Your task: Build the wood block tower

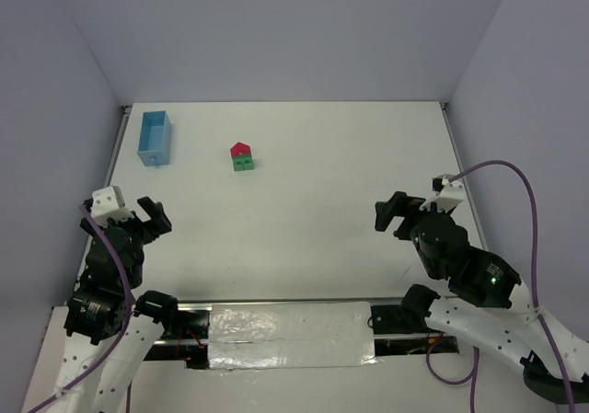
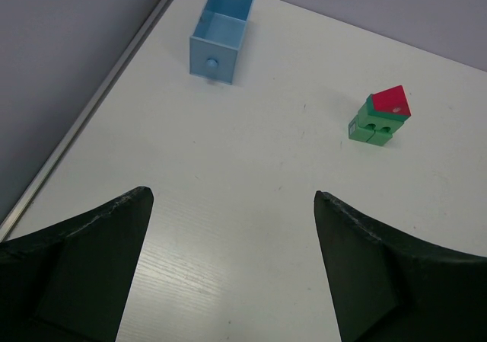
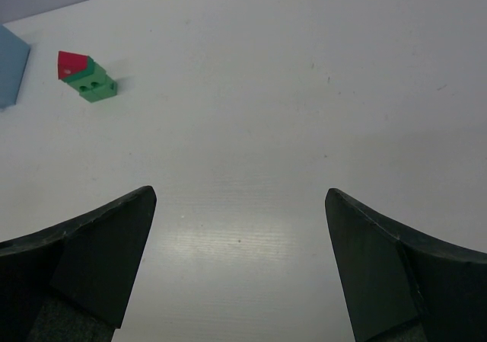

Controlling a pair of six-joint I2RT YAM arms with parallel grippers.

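Observation:
The wood block tower (image 1: 242, 157) stands at the back middle-left of the white table: green blocks with dark marks below, a red roof-shaped piece on top. It also shows in the left wrist view (image 2: 378, 116) and in the right wrist view (image 3: 84, 76). My left gripper (image 1: 152, 215) is open and empty, near the left front, well short of the tower; its fingers (image 2: 91, 258) frame bare table. My right gripper (image 1: 391, 212) is open and empty at the right front, far from the tower.
A light blue open box (image 1: 153, 138) lies at the back left, left of the tower; it also shows in the left wrist view (image 2: 221, 31). Grey walls enclose the table (image 1: 313, 201) on three sides. A foil-taped strip (image 1: 290, 335) runs along the near edge.

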